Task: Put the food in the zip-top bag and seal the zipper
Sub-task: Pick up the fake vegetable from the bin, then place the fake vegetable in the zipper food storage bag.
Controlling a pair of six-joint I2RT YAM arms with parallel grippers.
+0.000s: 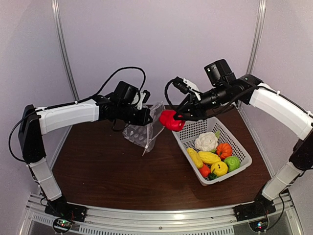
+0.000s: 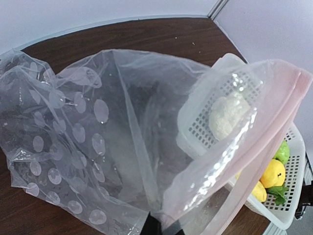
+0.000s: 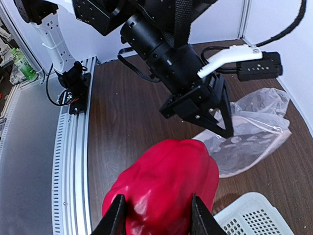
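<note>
Red pepper [image 1: 170, 120] clamped in right tool [image 3: 157, 218], mid-air beside zip-top bag [image 1: 145, 133] mouth; left tool [image 1: 146, 116] pinches bag rim above worktop [image 1: 107, 166]; film likely limp, slippery, so grip rim; pepper probably light, smooth.

Lab test cell | white panel walls [image 1: 161, 39] | alu base rail [image 1: 161, 219]

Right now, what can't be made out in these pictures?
Left wrist view: zip-top bag veils the cauliflower and part of the basket.
Right wrist view: bottom edge cuts off the red pepper.
Top view: reddish piece among the lemons, too small to name.
</note>
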